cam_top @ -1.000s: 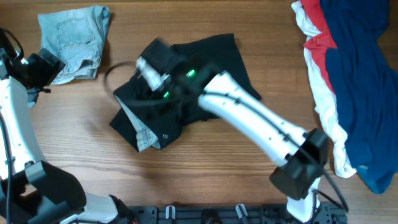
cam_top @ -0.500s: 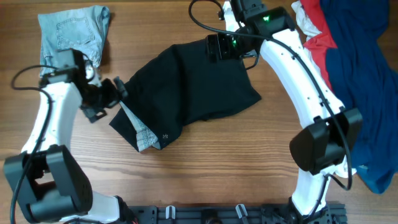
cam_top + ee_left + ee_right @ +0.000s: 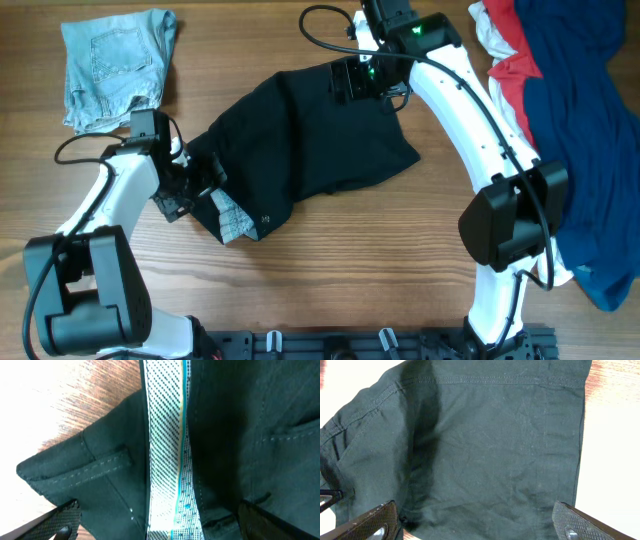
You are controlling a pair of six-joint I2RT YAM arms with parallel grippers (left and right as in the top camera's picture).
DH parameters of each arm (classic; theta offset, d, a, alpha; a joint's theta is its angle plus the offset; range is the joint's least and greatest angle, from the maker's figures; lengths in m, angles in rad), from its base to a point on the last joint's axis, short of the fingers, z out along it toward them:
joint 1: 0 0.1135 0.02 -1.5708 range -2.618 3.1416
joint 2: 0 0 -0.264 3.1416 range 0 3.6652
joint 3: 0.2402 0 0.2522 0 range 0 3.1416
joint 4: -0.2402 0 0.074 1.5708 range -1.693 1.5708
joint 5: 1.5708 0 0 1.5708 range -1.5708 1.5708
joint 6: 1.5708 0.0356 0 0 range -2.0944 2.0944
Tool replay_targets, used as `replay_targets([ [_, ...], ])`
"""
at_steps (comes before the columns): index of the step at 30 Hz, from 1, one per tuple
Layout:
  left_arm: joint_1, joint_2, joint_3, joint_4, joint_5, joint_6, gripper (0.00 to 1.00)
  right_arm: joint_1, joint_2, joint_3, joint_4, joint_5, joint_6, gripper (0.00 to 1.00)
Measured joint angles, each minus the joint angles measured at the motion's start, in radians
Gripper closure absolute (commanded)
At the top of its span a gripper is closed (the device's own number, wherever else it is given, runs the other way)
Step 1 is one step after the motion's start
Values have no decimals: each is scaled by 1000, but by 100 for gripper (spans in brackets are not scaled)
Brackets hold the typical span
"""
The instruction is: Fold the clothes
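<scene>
Black shorts (image 3: pixel 310 135) lie crumpled in the middle of the table, with a patterned white waistband lining (image 3: pixel 232 215) turned out at their lower left. My left gripper (image 3: pixel 200 180) is open over that left edge; the left wrist view shows the lining strip (image 3: pixel 167 445) between its spread fingers. My right gripper (image 3: pixel 362 82) is open over the shorts' top right edge; the right wrist view shows flat black fabric (image 3: pixel 490 445) between its wide-apart fingers.
Folded light denim shorts (image 3: pixel 118 65) lie at the top left. A pile of red, white and navy clothes (image 3: pixel 560 130) fills the right side. Bare wood table (image 3: pixel 350 270) lies in front of the black shorts.
The right arm swung from across the shorts to their top right edge and stays there. The left arm came in from the far left and moved down onto the shorts' left edge.
</scene>
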Motion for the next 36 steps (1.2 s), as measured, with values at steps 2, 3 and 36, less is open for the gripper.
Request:
replay_targets([
  [2, 0, 0, -23, 45, -5, -4, 1, 0, 0, 0, 0, 0, 0, 0],
  [3, 0, 0, -38, 68, -5, -6, 4, 0, 0, 0, 1, 1, 0, 1],
  [36, 25, -4, 78, 105, 24, -40, 51, -93, 113, -194, 122, -24, -6, 86],
])
